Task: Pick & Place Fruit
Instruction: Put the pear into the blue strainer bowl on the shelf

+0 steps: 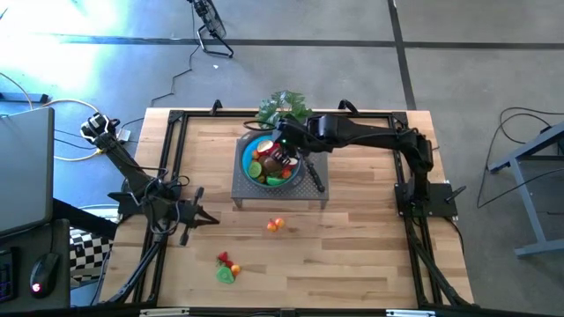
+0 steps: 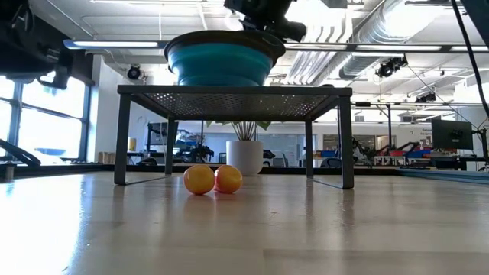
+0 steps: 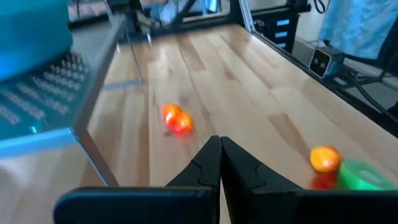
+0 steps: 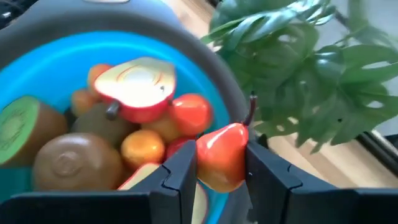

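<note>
Table [image 1: 352, 255]: wood, fills frame centre. Bowl [image 1: 251, 150], upper centre, piled with fruit. Right gripper [image 4: 221, 165] above bowl, clamped on pear [image 4: 222, 155]: light, rigid, slick; you grip the belly. Left gripper [image 3: 220, 163] clenched, empty, left. Oranges [image 1: 276, 225] centre.

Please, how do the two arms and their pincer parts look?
Both arms are dark, almost black, built of jointed tube-like links. The left pincer has two matte black, wedge-shaped fingers. The right pincer has similar black, angular fingers.
</note>
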Available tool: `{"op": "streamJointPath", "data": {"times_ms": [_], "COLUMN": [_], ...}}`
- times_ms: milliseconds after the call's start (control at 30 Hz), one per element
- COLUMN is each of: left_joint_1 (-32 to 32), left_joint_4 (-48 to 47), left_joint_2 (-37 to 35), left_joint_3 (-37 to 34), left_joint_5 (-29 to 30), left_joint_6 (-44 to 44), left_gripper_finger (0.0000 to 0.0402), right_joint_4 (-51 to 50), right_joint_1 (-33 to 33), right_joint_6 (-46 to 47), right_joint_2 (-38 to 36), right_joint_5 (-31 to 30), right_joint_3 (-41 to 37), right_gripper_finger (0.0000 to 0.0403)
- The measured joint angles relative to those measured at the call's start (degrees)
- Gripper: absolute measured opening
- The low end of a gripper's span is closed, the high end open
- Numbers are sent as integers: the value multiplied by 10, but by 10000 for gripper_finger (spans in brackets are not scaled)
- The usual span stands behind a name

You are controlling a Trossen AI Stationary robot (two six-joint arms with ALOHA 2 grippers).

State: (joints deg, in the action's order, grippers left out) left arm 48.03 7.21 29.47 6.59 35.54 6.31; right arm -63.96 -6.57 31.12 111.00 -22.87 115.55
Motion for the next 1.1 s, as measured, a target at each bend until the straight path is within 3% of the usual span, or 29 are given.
{"op": "streamJointPath", "data": {"times_ms": [167, 300, 600, 733, 900, 1100], "left_joint_1": [0, 0, 0, 0, 0, 0], "left_joint_4": [37, 71, 96, 99, 103, 103], "left_joint_2": [-1, -1, -1, 0, -1, -1], "left_joint_3": [0, 0, 0, 0, 0, 0], "left_joint_5": [21, 78, 146, 164, 180, 182], "left_joint_6": [-60, -97, -150, -172, -187, -200], "left_gripper_finger": [0, 0, 0, 0, 0, 0], "right_joint_4": [-1, -1, 8, 36, 71, 68], "right_joint_1": [0, 1, 2, 2, 6, 57], "right_joint_6": [-12, -15, -64, -80, -73, -40], "right_joint_2": [0, 0, 0, -12, -54, -85], "right_joint_5": [36, 36, 36, 51, 107, 113], "right_joint_3": [0, 0, 0, 0, 0, 0], "right_gripper_finger": [107, 114, 214, 235, 214, 150]}}
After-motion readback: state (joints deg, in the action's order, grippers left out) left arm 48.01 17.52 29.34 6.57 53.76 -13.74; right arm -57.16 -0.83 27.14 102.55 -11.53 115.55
